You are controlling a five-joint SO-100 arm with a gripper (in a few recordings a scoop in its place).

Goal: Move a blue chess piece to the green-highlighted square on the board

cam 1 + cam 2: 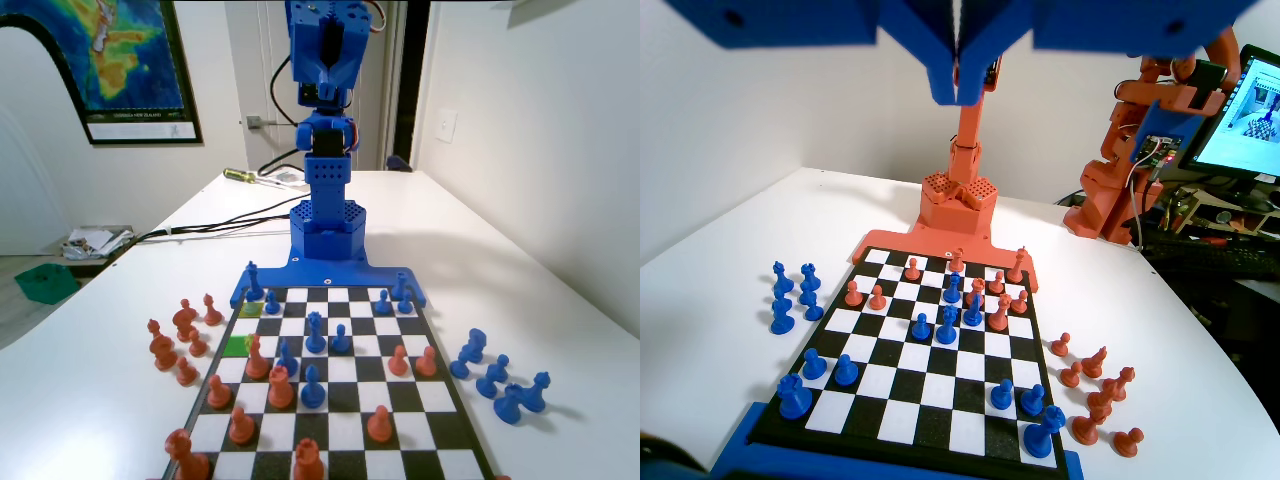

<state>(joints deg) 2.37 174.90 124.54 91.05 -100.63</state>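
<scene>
My gripper point(960, 88) hangs high above the board point(902, 428) with its jaws pressed together and nothing between them. In the fixed view the gripper point(325, 85) is folded up on the upright blue arm at the far end. The green-highlighted square point(237, 346) lies at the board's point(330, 470) left edge, bare. A blue pawn point(272, 303) stands just right of the duller yellow-green square point(249, 310), near a taller blue piece point(254, 280) at the corner. In the wrist view two blue pawns point(1032, 400) stand near the front right corner.
An orange piece point(257, 358) stands right beside the green square, with more orange and blue pieces mid-board. Captured orange pieces point(175, 340) lie left of the board and captured blue ones point(500, 380) to its right. Cables point(200, 228) cross the table behind.
</scene>
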